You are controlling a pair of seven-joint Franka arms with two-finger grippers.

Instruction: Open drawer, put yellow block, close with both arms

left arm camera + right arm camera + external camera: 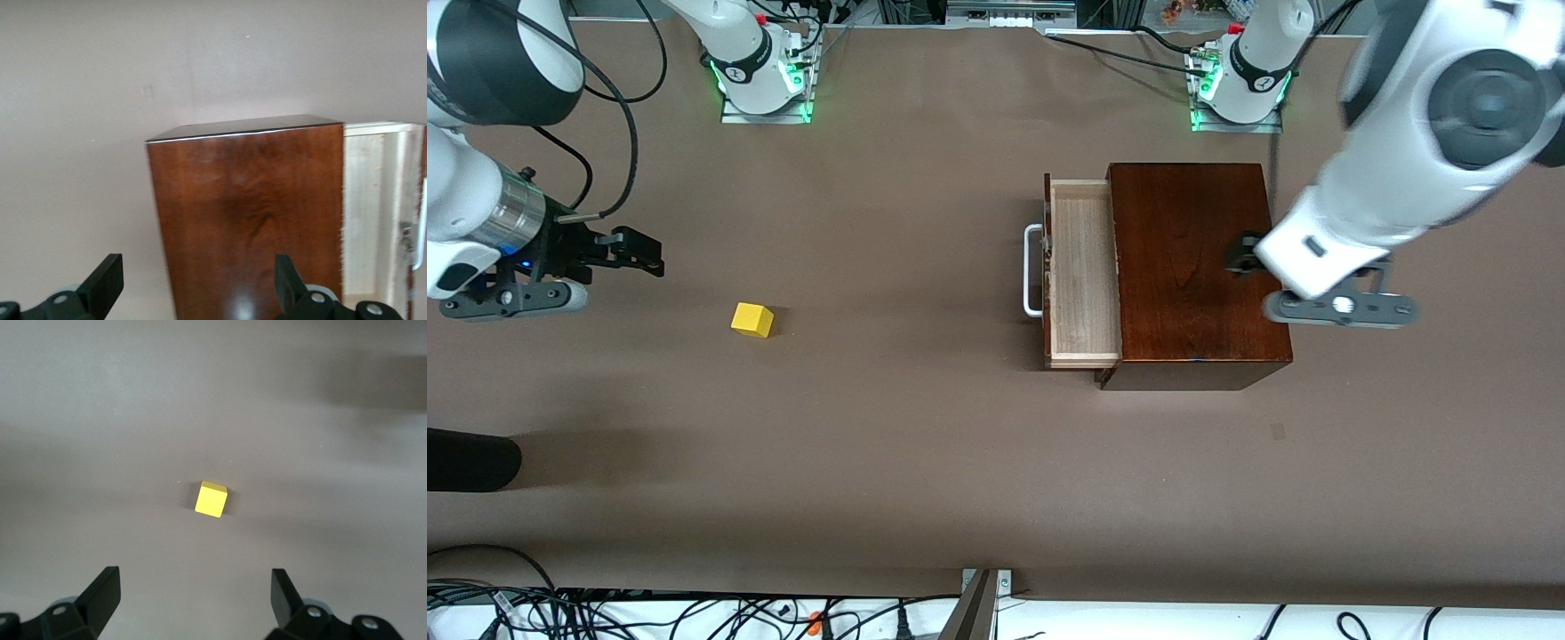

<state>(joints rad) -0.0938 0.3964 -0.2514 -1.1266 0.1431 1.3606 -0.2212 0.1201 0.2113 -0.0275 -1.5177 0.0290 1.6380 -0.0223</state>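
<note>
The drawer [1085, 276] stands pulled out of the dark mahogany box [1192, 267], its pale tray empty and its white loop handle [1033, 271] pointing toward the right arm's end. The yellow block [751, 320] lies on the brown table toward the right arm's end, well apart from the drawer. My right gripper [645, 252] is open and empty above the table beside the block; the right wrist view shows the block [211, 499] ahead of the gripper [197, 593]. My left gripper [1240, 253] is open and empty over the box's top [247, 213]; the tray [370, 220] shows beside the box in the left wrist view.
A black rounded object [471, 460] pokes in at the table's edge at the right arm's end, nearer the front camera. Cables [605, 613] lie along the near table edge. The arm bases [760, 76] stand at the table's back edge.
</note>
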